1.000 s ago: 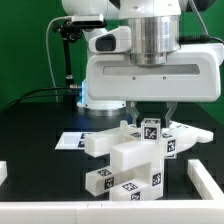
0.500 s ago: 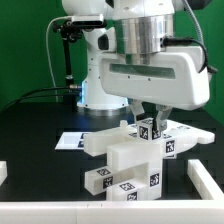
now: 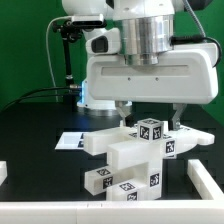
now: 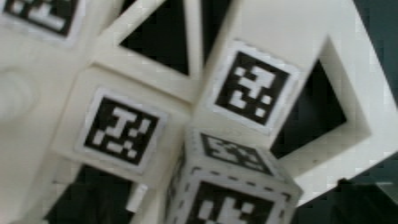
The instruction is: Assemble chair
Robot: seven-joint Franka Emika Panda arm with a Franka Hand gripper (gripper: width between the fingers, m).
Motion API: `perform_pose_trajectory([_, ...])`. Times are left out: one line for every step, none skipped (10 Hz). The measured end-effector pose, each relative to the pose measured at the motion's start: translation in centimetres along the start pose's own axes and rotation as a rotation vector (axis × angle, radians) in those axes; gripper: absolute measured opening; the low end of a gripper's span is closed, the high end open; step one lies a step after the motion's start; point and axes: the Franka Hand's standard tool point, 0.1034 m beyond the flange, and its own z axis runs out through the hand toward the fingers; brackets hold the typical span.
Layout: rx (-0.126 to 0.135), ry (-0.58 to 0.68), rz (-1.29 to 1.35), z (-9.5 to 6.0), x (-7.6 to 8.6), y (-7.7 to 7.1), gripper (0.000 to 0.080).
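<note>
Chair [image 3: 130, 158] of chunky white tagged plastic stands half-built beside the marker board [image 3: 68, 141], your two-finger gripper [image 3: 148, 112] spread open above its top post, grasping nothing, seemingly to grip it again and turn it further. Wrist view: tagged pieces directly beneath, fingertips at the bottom edge.

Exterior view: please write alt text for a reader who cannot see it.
A white robot arm's open gripper hangs just above a small, partly built white chair covered in black-and-white square tags, its fingers clear of the topmost tagged block. The chair stands on a black table.
</note>
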Motion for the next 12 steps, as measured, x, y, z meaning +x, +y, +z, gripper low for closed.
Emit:
perform_pose_trajectory([-0.012,-0.003,-0.122,0.1,-0.2,-0.4,0.0643])
perform_pose_trajectory([-0.012,-0.003,-0.208,0.1,-0.2,-0.3,0.0648])
perform_pose_trajectory([-0.013,-0.003,-0.279,0.0,-0.1,-0.2,0.0649])
perform_pose_trajectory([-0.020,0.001,-0.348,0.1,-0.1,-0.3,0.0649])
perform_pose_trajectory([-0.065,0.032,-0.565,0.2,0.3,-0.5,0.0649])
perform_pose_trajectory([-0.076,0.053,-0.677,0.2,0.5,-0.5,0.0649])
perform_pose_trajectory([-0.078,0.072,-0.718,0.2,0.8,-0.3,0.0649])
perform_pose_trajectory([-0.076,0.071,-0.670,0.2,0.8,-0.3,0.0649])
perform_pose_trajectory([-0.076,0.071,-0.672,0.2,0.8,-0.3,0.0521])
perform_pose_trajectory([-0.074,0.072,-0.640,0.3,0.8,-0.3,0.0385])
perform_pose_trajectory([-0.071,0.075,-0.575,0.3,0.8,-0.3,0.0385])
perform_pose_trajectory([-0.066,0.078,-0.478,0.3,0.7,-0.4,0.0284])
